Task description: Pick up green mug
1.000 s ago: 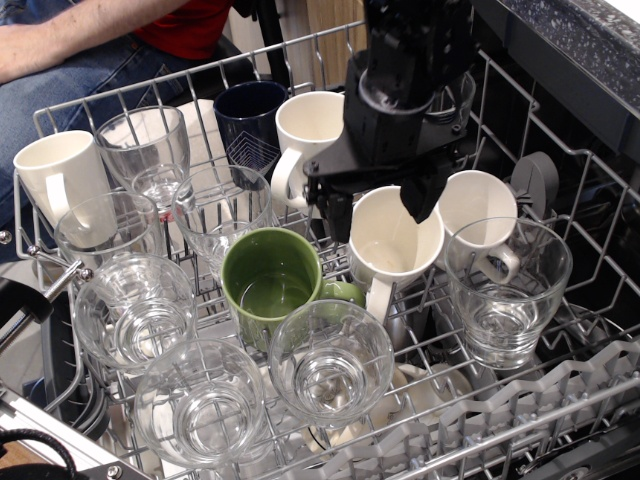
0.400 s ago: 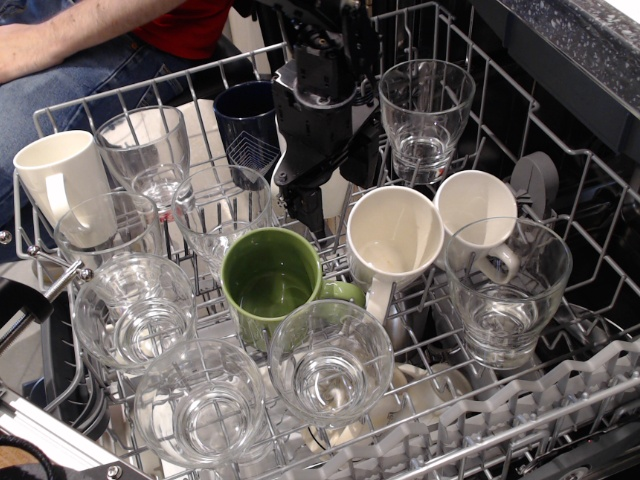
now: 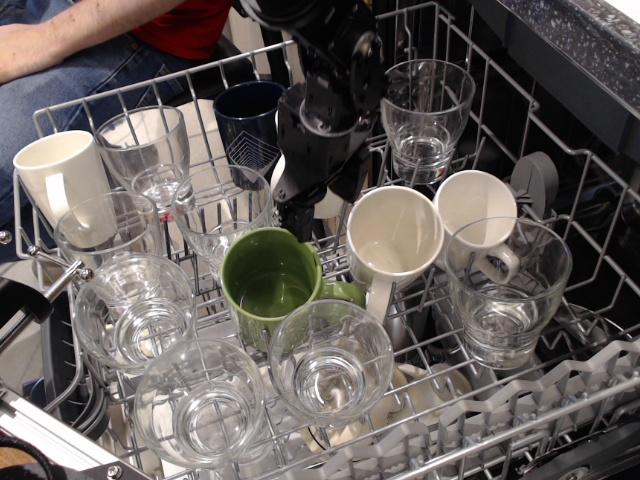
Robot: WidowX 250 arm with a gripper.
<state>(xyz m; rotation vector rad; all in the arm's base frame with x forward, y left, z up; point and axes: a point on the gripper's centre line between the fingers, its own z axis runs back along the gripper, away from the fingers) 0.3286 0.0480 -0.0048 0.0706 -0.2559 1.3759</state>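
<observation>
- The surface is a wire dishwasher rack (image 3: 90, 100), pulled out and crowded with mugs and glasses; the dark dishwasher interior and a speckled dark countertop edge (image 3: 590, 40) are seen behind and to the right of it.
- A seated person (image 3: 100, 40) in a red top and blue jeans is seen beyond the rack's far left corner.
- The green mug (image 3: 268, 285) is placed near the middle of the rack, standing upright with its mouth open to the camera.
- The green mug is olive-green and glossy, green inside as well, with its loop handle turned to the right.
- A cream-white mug (image 3: 393, 240) is set just to the right of the green mug, tilted, and a clear glass (image 3: 330, 362) stands in front of the green mug, overlapping its handle side.
- A dark navy mug (image 3: 245, 120) is seen behind the green mug, towards the rack's back edge, and another clear glass (image 3: 218, 210) lies just behind and left of it.
- The black gripper (image 3: 300, 225) is held just behind the green mug's far rim, above the rack; its fingers are mostly lost against the dark arm, so whether it is open or closed cannot be told, though nothing appears to be held.
</observation>
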